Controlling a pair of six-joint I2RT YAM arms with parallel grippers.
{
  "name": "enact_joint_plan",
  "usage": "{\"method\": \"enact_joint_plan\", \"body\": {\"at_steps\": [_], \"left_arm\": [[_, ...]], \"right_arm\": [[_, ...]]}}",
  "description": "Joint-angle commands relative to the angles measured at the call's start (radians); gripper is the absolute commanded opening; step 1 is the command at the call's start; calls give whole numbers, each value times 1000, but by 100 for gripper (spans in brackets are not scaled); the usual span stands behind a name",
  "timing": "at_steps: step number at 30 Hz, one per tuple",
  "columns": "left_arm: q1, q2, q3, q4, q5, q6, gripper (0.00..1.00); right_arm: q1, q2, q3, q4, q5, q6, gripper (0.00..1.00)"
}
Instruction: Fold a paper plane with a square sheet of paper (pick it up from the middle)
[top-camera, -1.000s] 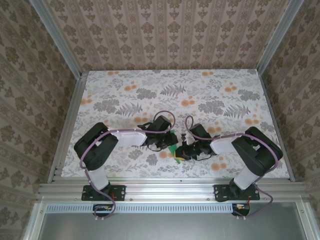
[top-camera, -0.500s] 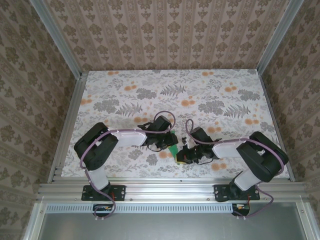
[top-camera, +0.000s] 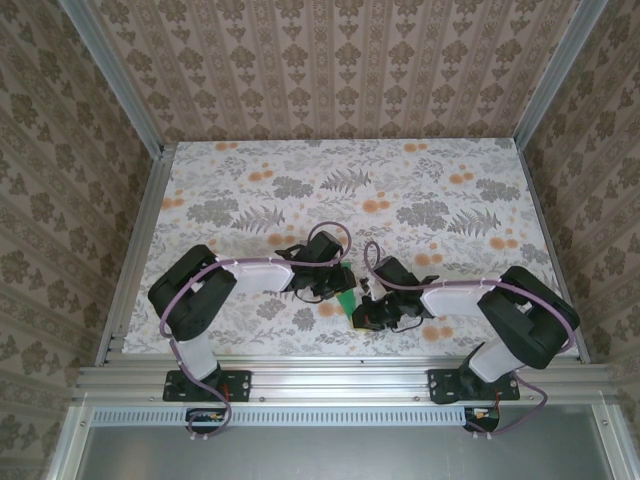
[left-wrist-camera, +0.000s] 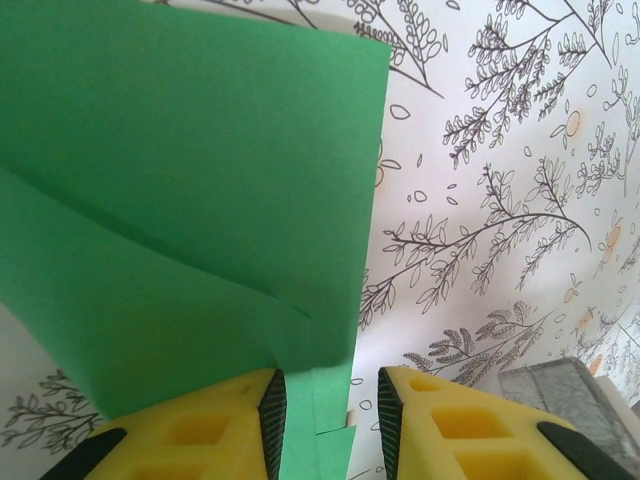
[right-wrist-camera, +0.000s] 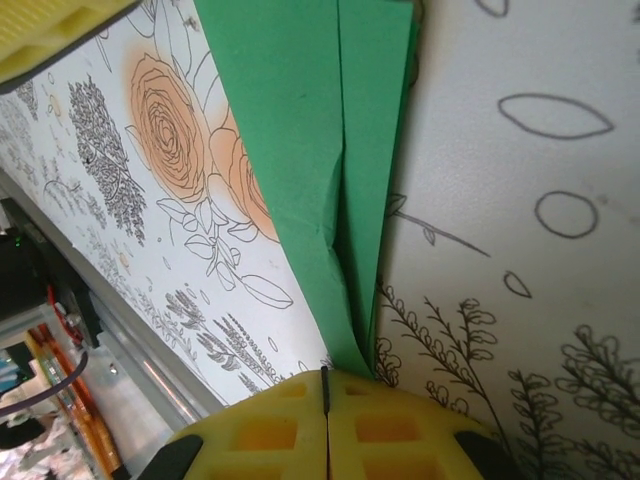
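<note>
Folded green paper (top-camera: 346, 299) is at the near middle of the table (top-camera: 420, 190), between the two arms. Right gripper (right-wrist-camera: 325, 378): fingers pressed together, empty, at the paper's narrow end. Left gripper (left-wrist-camera: 325, 390): fingers apart, paper edge running between them, not clamped.

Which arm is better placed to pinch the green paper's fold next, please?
Probably left: the left fingers stand apart with the paper between them, ready to close; the right fingers are shut at its tip.
</note>
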Motion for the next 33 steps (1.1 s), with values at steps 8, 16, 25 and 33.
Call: {"method": "enact_joint_plan", "body": {"at_steps": [8, 16, 25, 33], "left_arm": [[4, 53, 46, -27, -43, 76, 33], [5, 59, 58, -32, -39, 98, 33], [5, 56, 46, -36, -32, 103, 33], [4, 56, 50, -44, -30, 107, 33]], "right_arm": [[23, -310, 5, -154, 390, -14, 7], [9, -155, 11, 15, 202, 28, 7], [-30, 15, -5, 42, 125, 10, 8], [-29, 20, -68, 47, 130, 29, 8]]}}
